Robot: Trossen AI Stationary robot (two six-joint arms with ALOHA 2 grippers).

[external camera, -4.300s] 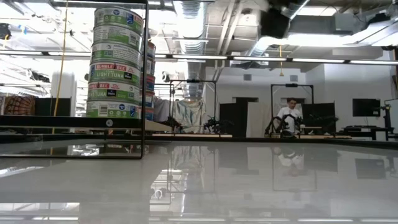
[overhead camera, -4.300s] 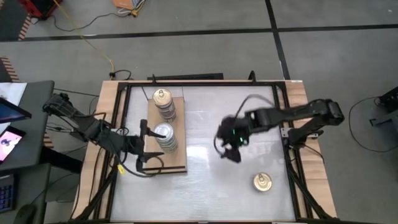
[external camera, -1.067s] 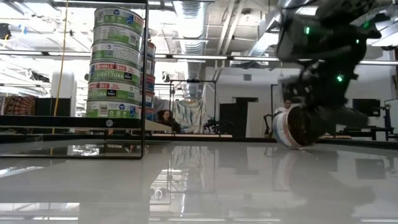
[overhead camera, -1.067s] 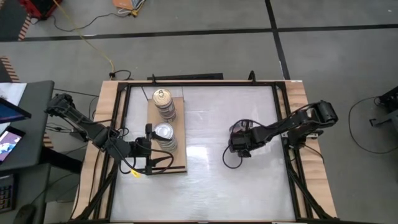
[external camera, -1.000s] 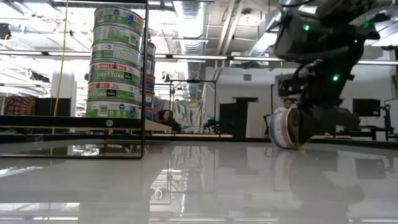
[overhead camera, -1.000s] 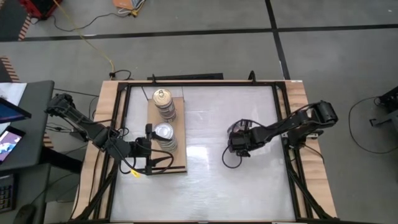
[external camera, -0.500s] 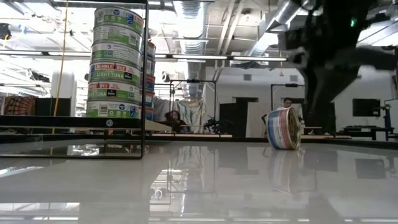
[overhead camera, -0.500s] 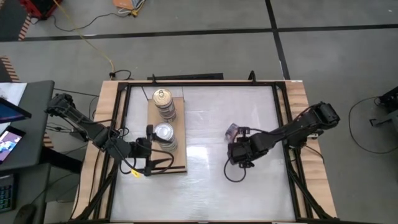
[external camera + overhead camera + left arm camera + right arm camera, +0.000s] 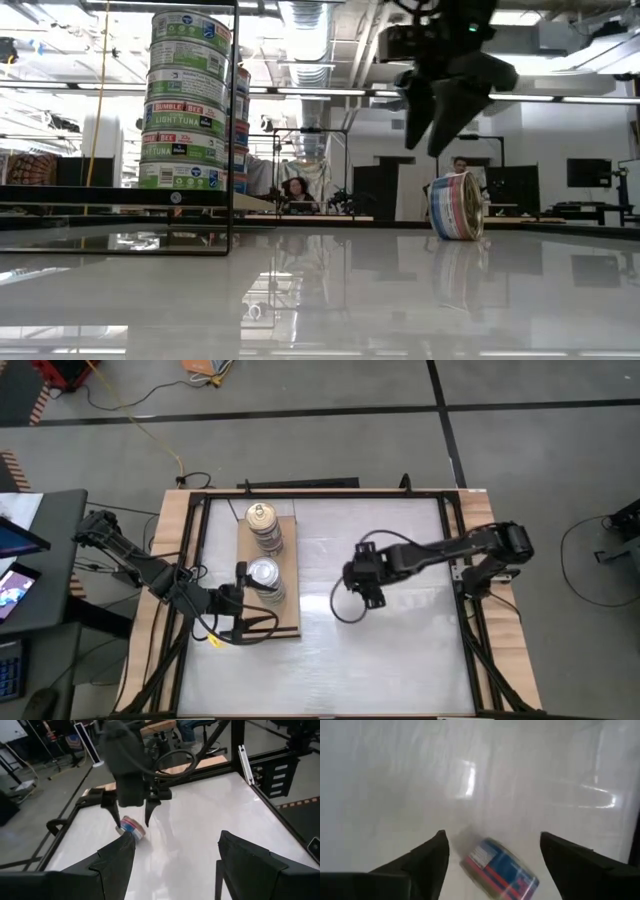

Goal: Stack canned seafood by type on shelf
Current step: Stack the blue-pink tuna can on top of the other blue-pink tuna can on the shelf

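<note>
Right gripper (image 9: 437,125) is hanging wide open above a tin (image 9: 457,206) sitting on its edge mid-table — probably needing a regrip before stacking on the shelf (image 9: 290,622) at centre-left.

Two stacks of tins on one shelf (image 9: 290,622): six tins countable in the near stack (image 9: 186,100), the far stack (image 9: 263,526) mostly hidden, uncounted. One loose tin (image 9: 456,206) on edge, just below the right claw (image 9: 433,118). Two claws in all, the left claw (image 9: 243,601) beside the near stack.
</note>
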